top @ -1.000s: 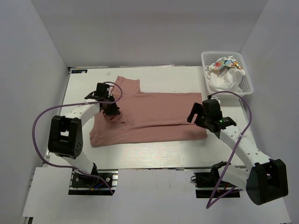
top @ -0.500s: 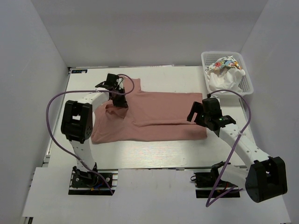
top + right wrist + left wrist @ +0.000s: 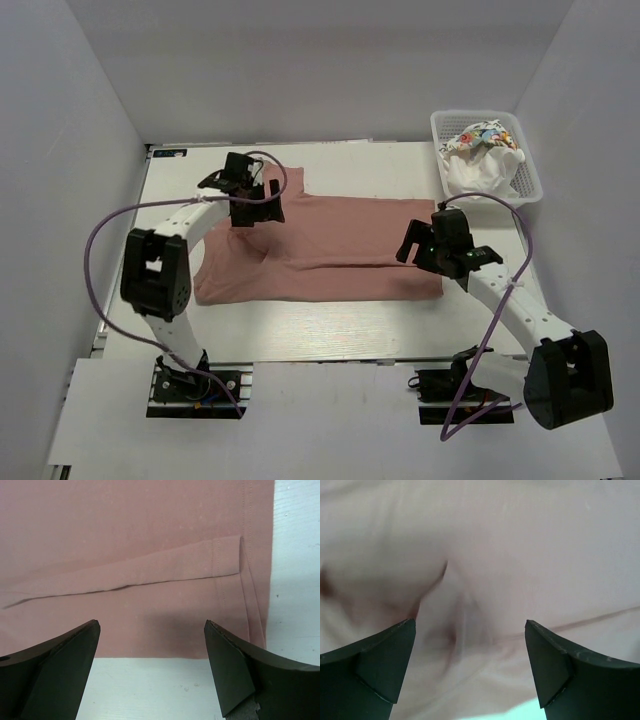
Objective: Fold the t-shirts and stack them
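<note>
I see my left gripper (image 3: 470,623) with its jaws wide apart, gripping nothing; the pink shirt (image 3: 340,250) lies rumpled directly beneath them. My right gripper (image 3: 151,623) is also spread, with the shirt's hem corner below, between its jaws.

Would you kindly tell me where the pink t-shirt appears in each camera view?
Top external: the pink t-shirt lies spread across the middle of the table.
Left wrist: it fills nearly the whole picture, blurred.
Right wrist: it covers the upper left; bare table shows at the right and bottom.
Shared landmark: the long fold line, clear in the top and right wrist views.
</note>
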Motion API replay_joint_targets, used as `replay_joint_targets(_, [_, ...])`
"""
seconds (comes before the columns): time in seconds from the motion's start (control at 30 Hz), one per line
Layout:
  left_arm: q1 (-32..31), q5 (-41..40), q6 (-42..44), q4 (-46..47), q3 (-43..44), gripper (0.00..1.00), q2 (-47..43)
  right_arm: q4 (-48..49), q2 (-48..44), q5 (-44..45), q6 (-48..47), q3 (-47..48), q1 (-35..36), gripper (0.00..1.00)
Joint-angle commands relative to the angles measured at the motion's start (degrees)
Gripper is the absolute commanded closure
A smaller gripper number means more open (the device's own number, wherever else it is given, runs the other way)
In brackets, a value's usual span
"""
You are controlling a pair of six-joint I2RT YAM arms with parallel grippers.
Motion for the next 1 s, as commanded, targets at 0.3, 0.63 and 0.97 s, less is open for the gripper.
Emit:
replay_joint_targets(0.3, [-0.16,-1.44,-8.17,6.95,-21.4,0.0,-16.88,2.49,2.38,-4.26,-2.79,0.91,0.0,0.1])
replay_joint_targets(0.63, [0.46,-0.84,-4.75,9.32,-7.53,0.0,-0.8,2.5,1.85,-2.42,-1.57,0.47,-0.18,0.1])
replay_joint_targets(0.97, [0.98,-3.11,-2.19,2.82,9.7,0.0,9.93,2.31,3.16,0.57,-0.16,2.4,-0.09,0.1])
